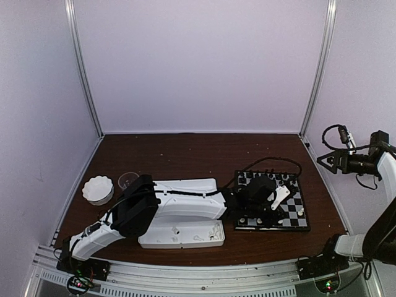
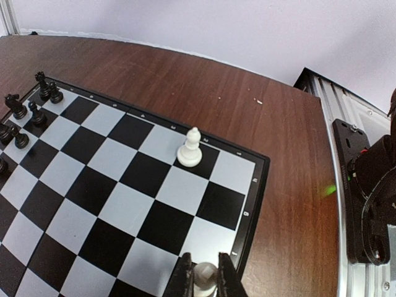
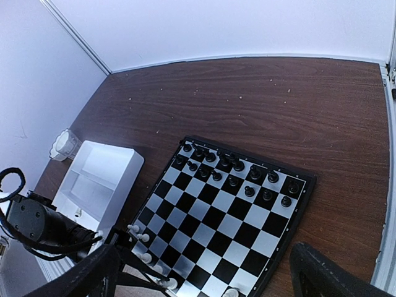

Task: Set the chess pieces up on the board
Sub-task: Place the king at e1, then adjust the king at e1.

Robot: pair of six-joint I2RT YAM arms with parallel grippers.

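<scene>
A brown wooden table [image 1: 185, 148] sits inside white walls. The board [image 3: 216, 223] lies on its right side, beside a white tray [image 3: 99, 179]. Black pieces [image 3: 238, 173] fill the board's two far rows. The left gripper [image 2: 203, 266] is clamped on a white piece [image 2: 205, 278] at the board's near edge, and another white piece [image 2: 190, 148] stands close by. The right gripper [image 1: 333, 162] hangs high off to the right, jaws wide apart and holding nothing.
</scene>
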